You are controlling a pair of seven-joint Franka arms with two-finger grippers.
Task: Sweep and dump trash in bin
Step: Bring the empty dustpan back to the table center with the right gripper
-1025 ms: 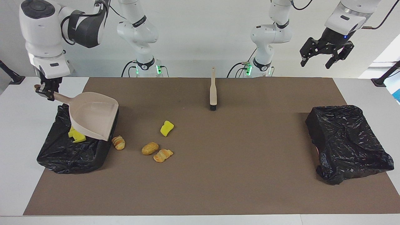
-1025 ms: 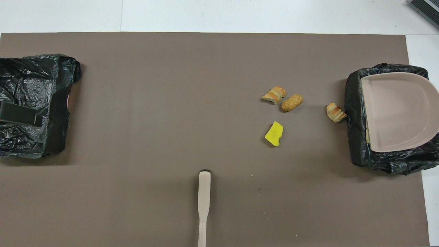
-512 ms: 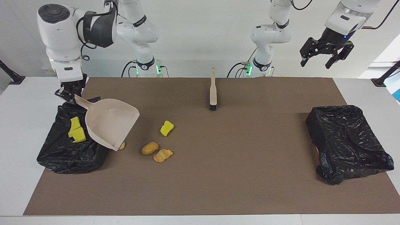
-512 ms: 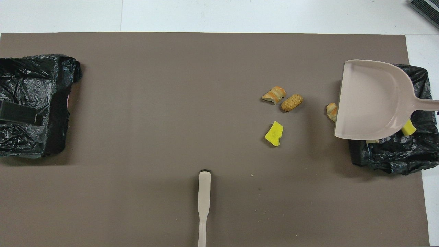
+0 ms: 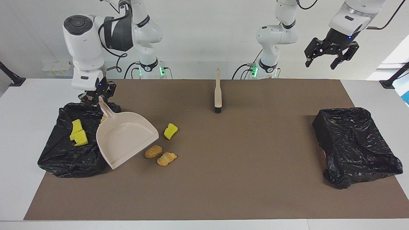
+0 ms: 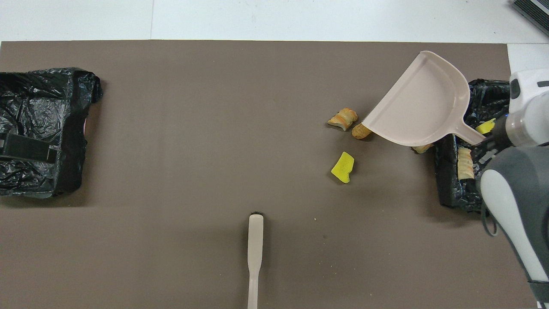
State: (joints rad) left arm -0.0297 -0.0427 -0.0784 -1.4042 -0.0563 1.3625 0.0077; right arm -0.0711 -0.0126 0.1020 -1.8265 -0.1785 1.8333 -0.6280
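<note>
My right gripper (image 5: 97, 99) is shut on the handle of the beige dustpan (image 5: 126, 139), which hangs tilted over the mat beside the black bin (image 5: 64, 159) at the right arm's end. Two yellow sponge pieces (image 5: 78, 134) and a pastry (image 6: 465, 163) lie in that bin. Loose trash on the mat: a yellow sponge (image 5: 170, 131), a bread roll (image 5: 153, 151) and a croissant (image 5: 166, 158). Another pastry (image 6: 422, 148) peeks out from under the pan (image 6: 422, 105). My left gripper (image 5: 330, 56) waits open, high over the left arm's end.
The beige brush (image 5: 218, 92) with black bristles lies on the brown mat (image 5: 223, 179) near the robots, midway between the arms. A second black-bagged bin (image 5: 354, 147) stands at the left arm's end of the table.
The right arm swung the dustpan off the bin toward the table's middle and turned it partway round; it now covers the pastry beside the bin. The left arm barely moved.
</note>
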